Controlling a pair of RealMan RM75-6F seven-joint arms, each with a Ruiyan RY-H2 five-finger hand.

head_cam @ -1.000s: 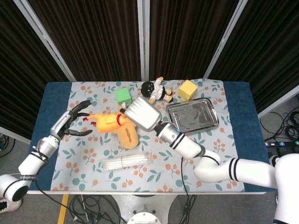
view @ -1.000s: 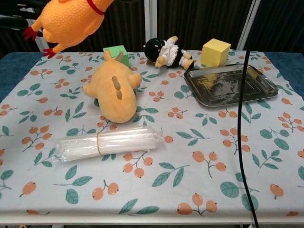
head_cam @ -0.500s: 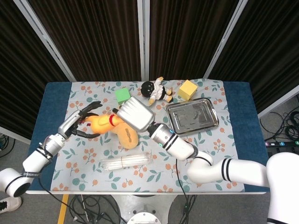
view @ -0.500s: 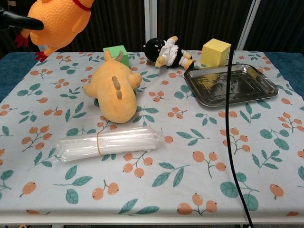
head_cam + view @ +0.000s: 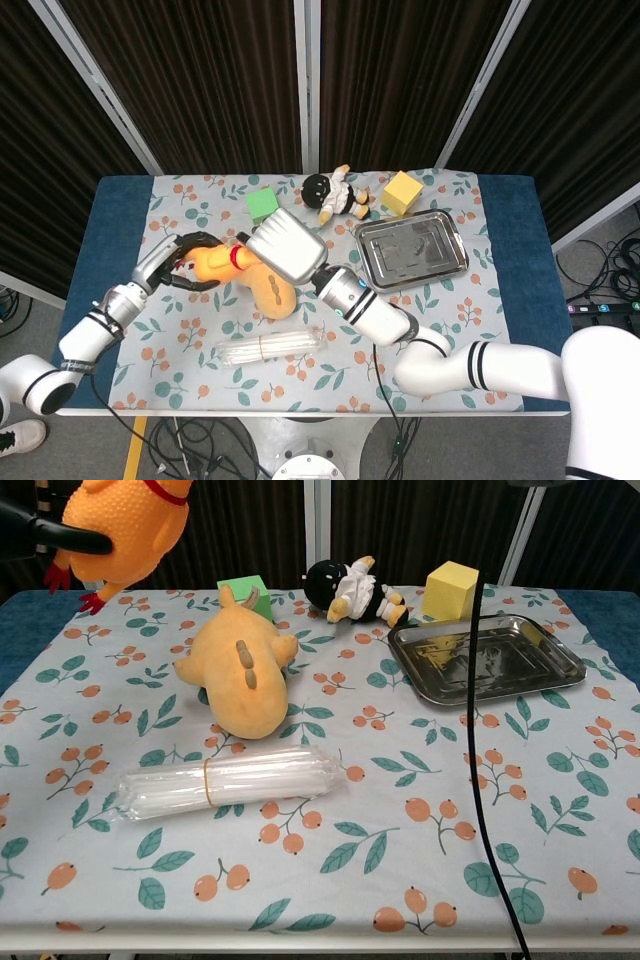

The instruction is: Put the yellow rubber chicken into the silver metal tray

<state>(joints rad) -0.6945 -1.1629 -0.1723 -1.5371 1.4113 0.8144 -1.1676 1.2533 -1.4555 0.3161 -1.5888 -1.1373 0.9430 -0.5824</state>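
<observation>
Bumpy orange-yellow rubber chicken (image 5: 118, 522), red collar and feet, left hand (image 5: 178, 262) fingers curled round it

Setting: robotics lab or data-collection bay, indoor.

Evidence:
- Dark pleated curtains (image 5: 210, 80) hung behind the table as a backdrop, divided by pale metal frame struts (image 5: 95, 85).
- One work table (image 5: 120, 205) with a blue top, covered by a white cloth printed with leaves and orange berries (image 5: 420, 810).
- Loose cables (image 5: 610, 265) lying on a grey floor at the right, beside a power strip (image 5: 600, 310) showing small lit indicators.
- More cabling and a round base (image 5: 305, 465) under the table's front edge.
- Assorted test props laid out on the cloth: foam blocks (image 5: 453, 588), soft toys (image 5: 243, 675), a metal tray (image 5: 486, 658).
</observation>
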